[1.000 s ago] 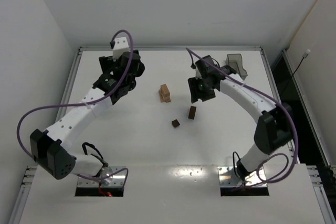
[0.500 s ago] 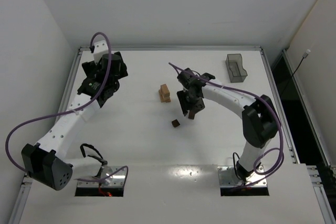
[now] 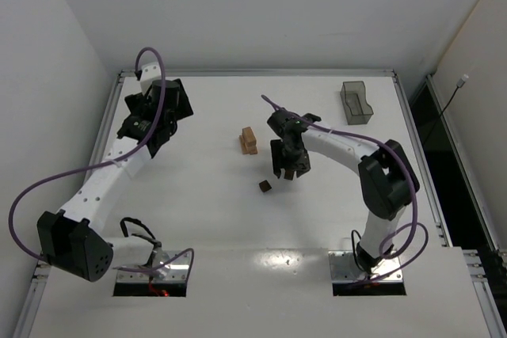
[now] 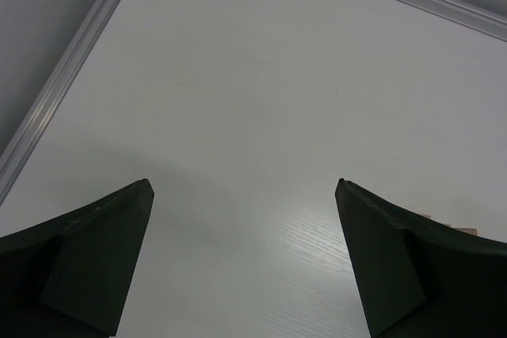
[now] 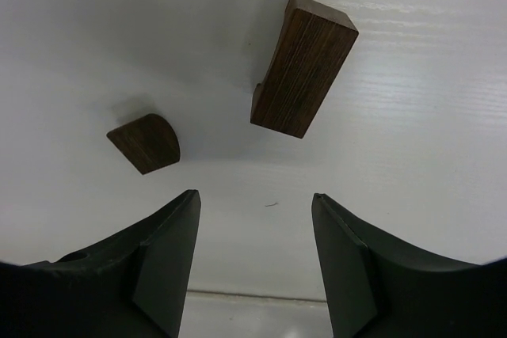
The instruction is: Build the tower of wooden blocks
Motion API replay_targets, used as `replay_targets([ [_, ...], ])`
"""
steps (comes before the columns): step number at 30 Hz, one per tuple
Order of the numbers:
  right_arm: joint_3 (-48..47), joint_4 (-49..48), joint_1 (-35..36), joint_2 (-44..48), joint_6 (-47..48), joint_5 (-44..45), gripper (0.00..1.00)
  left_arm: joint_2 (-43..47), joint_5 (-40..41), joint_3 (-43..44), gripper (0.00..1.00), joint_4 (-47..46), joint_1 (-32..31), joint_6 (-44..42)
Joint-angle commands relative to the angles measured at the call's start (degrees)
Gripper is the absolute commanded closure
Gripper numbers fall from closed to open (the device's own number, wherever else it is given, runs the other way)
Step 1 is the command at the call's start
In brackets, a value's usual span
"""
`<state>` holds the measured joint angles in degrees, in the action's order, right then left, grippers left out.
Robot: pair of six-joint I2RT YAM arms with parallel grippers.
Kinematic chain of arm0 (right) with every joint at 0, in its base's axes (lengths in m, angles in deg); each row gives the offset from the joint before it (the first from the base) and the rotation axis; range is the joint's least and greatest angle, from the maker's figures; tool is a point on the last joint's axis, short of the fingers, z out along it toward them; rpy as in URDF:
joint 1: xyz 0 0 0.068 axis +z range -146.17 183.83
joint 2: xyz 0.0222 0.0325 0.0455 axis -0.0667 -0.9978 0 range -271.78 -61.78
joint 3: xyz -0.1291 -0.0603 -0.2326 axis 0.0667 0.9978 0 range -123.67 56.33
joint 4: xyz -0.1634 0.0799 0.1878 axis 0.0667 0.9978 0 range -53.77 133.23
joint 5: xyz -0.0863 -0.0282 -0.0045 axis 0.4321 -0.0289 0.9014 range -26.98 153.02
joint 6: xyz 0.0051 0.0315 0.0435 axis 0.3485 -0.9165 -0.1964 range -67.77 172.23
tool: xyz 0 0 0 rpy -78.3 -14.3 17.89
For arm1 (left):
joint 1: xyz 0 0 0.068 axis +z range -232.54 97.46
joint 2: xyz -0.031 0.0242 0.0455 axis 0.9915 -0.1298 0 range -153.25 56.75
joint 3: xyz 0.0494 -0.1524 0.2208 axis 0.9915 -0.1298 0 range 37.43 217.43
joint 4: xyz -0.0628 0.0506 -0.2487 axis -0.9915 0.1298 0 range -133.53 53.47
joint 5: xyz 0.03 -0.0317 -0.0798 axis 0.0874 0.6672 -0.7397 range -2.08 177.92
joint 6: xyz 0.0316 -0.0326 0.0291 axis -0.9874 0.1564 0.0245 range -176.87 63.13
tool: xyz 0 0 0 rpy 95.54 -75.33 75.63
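Right end effector (image 5: 254, 195): fingers spread, empty, low over dark brown bar (image 5: 305, 65); bar just ahead of the tips, untouched. Wood block tower (image 3: 249, 141): short tan stack, mid-bench, left of that end effector and apart from it. Small dark piece (image 5: 145, 142) with one rounded side: loose on bench (image 3: 206, 219), near bar, not touching. Left end effector (image 4: 243, 185): spread too, holding nothing, well away toward far-left edge of bench. Clear grey bin (image 3: 356, 103): far-right corner, well apart from the blocks.
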<state>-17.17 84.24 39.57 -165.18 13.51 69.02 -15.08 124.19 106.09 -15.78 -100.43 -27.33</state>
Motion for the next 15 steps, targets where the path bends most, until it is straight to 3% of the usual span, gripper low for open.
replay_targets([
  [1,-2.4,-1.9,-0.3,-2.3,-4.8,1.4,0.45,-0.1,-1.7,0.9,0.0,-1.2,1.2,1.4],
  [15,-10.1,-2.0,-3.1,-7.3,-5.3,5.7,0.5,-3.0,-4.5,1.5,0.0,-1.2,2.2,1.4],
])
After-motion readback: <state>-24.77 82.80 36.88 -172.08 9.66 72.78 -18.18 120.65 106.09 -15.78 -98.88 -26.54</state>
